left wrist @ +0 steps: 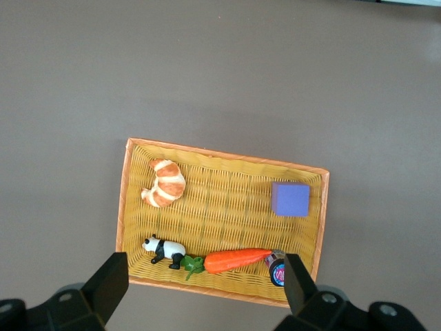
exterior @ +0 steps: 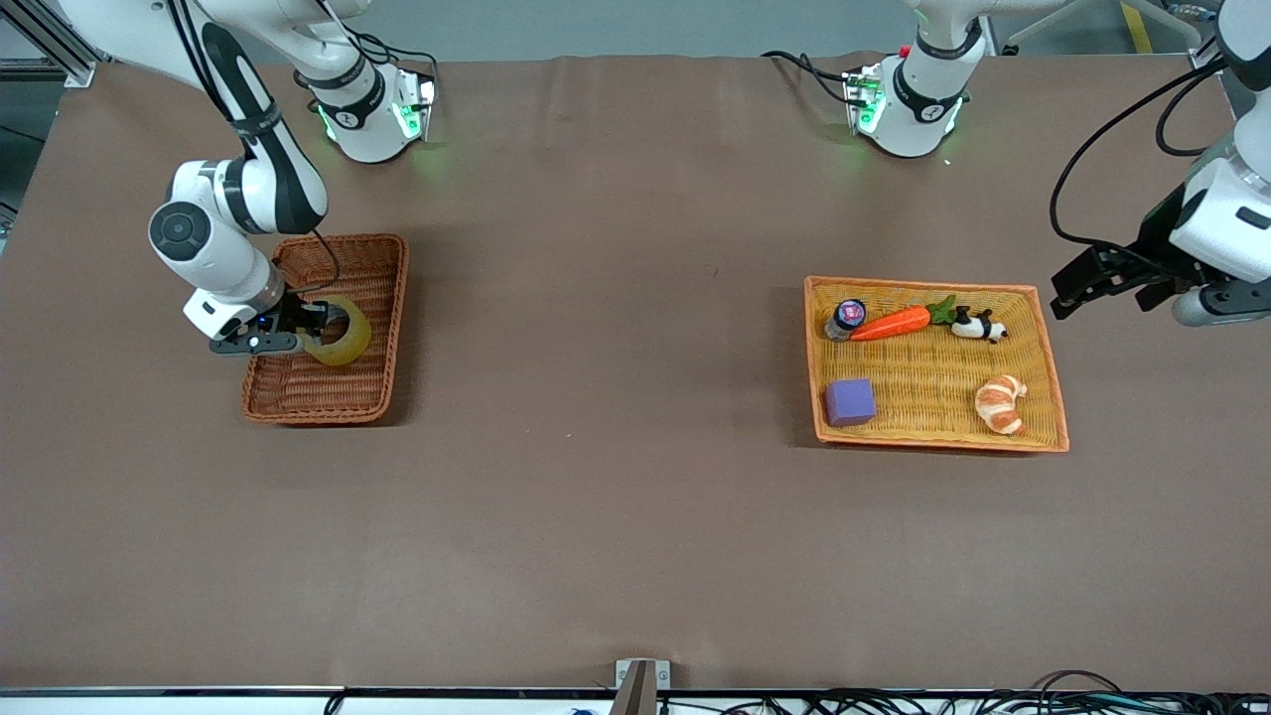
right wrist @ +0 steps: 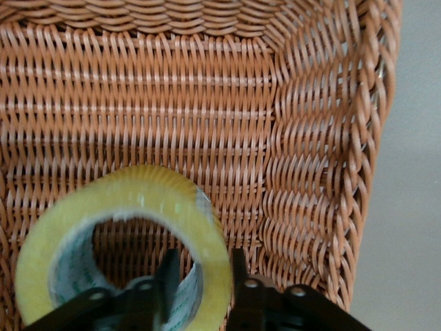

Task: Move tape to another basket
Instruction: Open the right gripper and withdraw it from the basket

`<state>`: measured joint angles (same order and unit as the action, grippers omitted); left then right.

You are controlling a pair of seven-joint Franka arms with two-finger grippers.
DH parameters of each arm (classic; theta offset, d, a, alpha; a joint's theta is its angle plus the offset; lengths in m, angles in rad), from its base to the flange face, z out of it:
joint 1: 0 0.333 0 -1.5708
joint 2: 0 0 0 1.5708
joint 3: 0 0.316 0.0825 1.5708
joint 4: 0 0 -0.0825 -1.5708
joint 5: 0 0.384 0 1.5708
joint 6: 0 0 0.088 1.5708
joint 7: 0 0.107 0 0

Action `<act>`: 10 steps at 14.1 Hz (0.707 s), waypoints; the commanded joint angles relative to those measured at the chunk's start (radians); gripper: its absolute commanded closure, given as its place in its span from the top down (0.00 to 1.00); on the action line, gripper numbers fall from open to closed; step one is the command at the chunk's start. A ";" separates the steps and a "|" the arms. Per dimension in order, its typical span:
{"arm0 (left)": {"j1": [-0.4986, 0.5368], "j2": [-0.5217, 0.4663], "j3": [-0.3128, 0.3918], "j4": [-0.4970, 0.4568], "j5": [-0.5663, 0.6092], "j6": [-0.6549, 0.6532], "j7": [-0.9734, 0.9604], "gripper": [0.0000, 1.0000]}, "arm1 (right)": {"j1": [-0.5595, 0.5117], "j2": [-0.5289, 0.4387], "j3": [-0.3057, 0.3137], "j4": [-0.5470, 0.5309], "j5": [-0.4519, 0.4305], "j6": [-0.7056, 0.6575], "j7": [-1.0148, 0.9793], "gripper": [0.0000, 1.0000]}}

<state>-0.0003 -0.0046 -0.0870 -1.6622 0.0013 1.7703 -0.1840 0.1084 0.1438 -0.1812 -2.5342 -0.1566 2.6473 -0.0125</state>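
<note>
**Tape over the wicker basket, right gripper straddling its wall**

Tape (right wrist: 124, 241) sits between the fingers of the right gripper (exterior: 303, 333), one finger inside the grey core and one outside the yellowish rim, opening around the ring's wall low over the reddish-brown wicker basket (exterior: 387, 298). Whether the roll is touching the weave or still just above it, I cannot tell. The placement looks nearly done. The clean way to finish, I'd say: spread the fingers fully, let the roll settle on the basket floor, then lift straight up so the inner finger doesn't hook the core and drag it out. Toward the other end of the table, the left gripper (left wrist: 203, 289) waits, fingers spread wide and empty, above the orange-yellow wicker tray (exterior: 1043, 357) with its carrot toy (exterior: 891, 324), panda (exterior: 978, 325), croissant (exterior: 1000, 402), purple cube (exterior: 850, 402) and small jar (exterior: 846, 318).
</note>
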 commanded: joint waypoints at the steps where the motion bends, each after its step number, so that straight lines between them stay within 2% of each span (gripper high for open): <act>1: 0.003 0.011 -0.007 0.025 0.022 -0.017 -0.015 0.99 | -0.015 -0.056 0.000 0.035 0.011 -0.044 -0.020 1.00; 3: 0.003 0.008 -0.007 0.025 0.020 -0.018 -0.015 1.00 | -0.015 -0.082 0.006 0.138 0.011 -0.178 -0.015 1.00; 6: 0.003 0.003 -0.008 0.027 0.020 -0.073 0.004 1.00 | -0.016 -0.109 0.014 0.395 0.020 -0.487 -0.018 1.00; 8: 0.000 0.001 -0.014 0.027 0.020 -0.107 0.005 1.00 | -0.015 -0.105 0.016 0.573 0.116 -0.660 -0.024 1.00; 10: -0.001 0.000 -0.017 0.030 0.022 -0.126 0.009 1.00 | -0.024 -0.107 0.016 0.696 0.134 -0.781 -0.024 1.00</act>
<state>-0.0006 -0.0042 -0.0960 -1.6534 0.0013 1.6798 -0.1821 0.1077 0.0186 -0.1791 -1.9521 -0.0575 1.9624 -0.0219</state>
